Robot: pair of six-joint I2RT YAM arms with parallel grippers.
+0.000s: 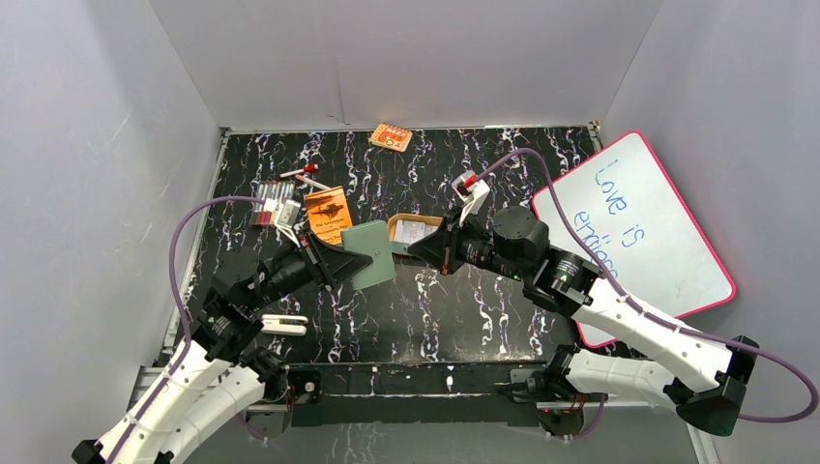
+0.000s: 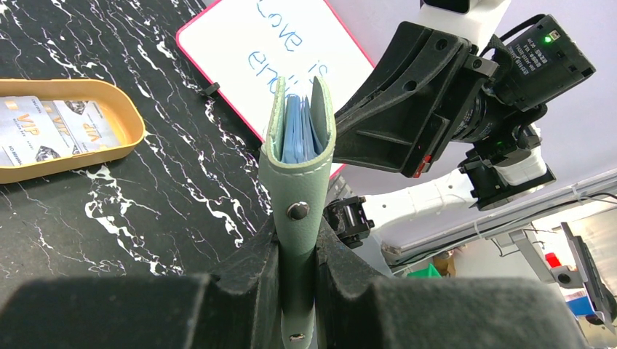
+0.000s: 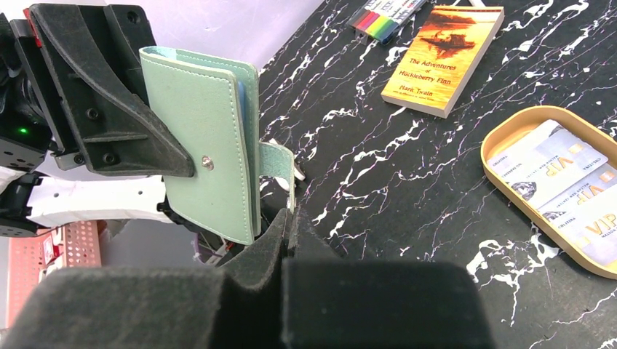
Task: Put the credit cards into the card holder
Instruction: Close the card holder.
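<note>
The sage-green card holder (image 1: 372, 253) hangs in the air between both arms, above the black marbled table. My left gripper (image 2: 297, 240) is shut on its spine; pale blue sleeves show at its top edge (image 2: 297, 127). My right gripper (image 3: 291, 218) is shut on the holder's snap tab (image 3: 280, 163), right beside the closed cover (image 3: 204, 138). Several grey-white credit cards (image 3: 560, 174) lie in a tan oval tray (image 3: 486, 149), also in the left wrist view (image 2: 51, 131) and just behind the grippers in the top view (image 1: 416, 232).
A pink-rimmed whiteboard (image 1: 638, 227) lies at the right. An orange booklet (image 1: 329, 213) and a pack of markers (image 1: 274, 203) lie at the back left. An orange-and-white packet (image 1: 391, 136) sits at the far edge. Grey walls enclose the table.
</note>
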